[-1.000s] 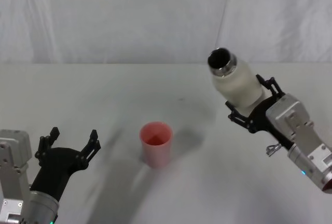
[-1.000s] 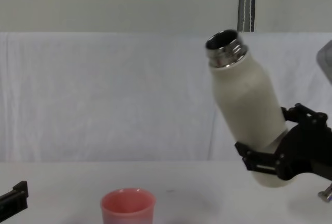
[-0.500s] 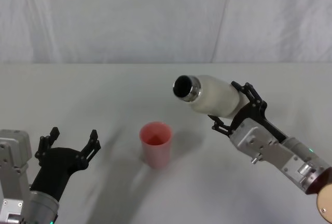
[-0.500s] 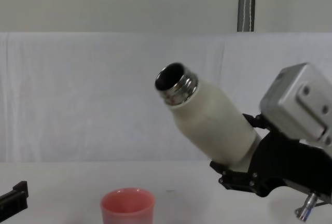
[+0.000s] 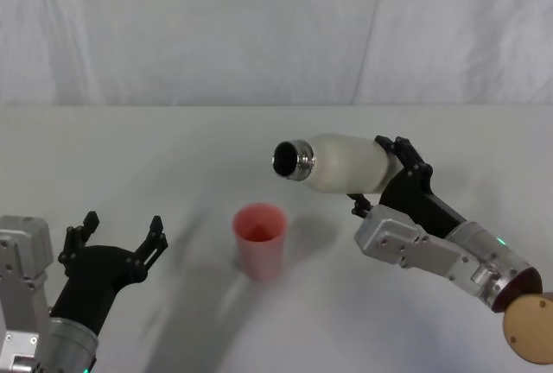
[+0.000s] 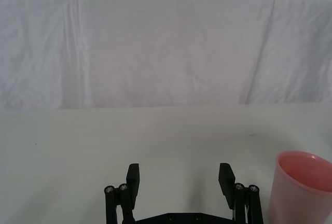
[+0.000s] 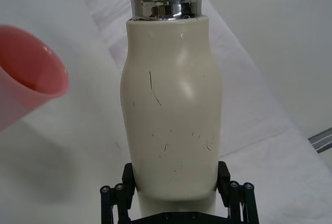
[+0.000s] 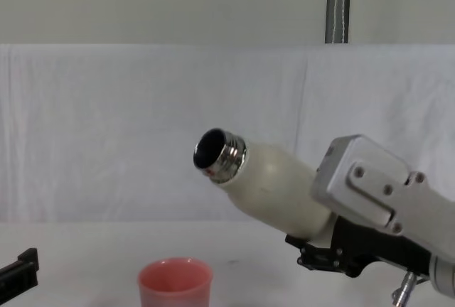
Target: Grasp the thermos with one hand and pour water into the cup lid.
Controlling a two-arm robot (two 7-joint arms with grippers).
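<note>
Thermos [image 5: 341, 164] now tipped lower, above cup lid [image 5: 260, 240].

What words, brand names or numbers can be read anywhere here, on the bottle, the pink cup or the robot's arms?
None can be read.
The thermos, held tilted in the right gripper, bears small dark scratches, no lettering.
The cup lid is plain pink.
The left gripper, open near the table, carries no label, and neither does the white cloth behind.
</note>
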